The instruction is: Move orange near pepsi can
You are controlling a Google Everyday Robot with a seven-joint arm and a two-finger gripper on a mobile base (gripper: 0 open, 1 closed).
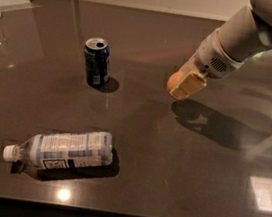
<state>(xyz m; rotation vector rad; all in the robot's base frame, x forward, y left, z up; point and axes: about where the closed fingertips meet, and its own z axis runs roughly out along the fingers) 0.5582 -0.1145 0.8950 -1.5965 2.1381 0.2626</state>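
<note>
Hand (180, 86) holds orange (173, 79) right of pepsi can (96, 62).

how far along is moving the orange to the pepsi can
Done: the gripper is shut on the orange, which looks lifted off the table. In hand: carrying it, apart from the pepsi can. Left: cross the gap and set it down beside the can.

The small round orange fruit (173, 80), clamped in the gripper (180, 87) over the dark table (140, 151), is well apart from the dark blue silver-topped drink can (97, 62) standing upright to its left.
</note>
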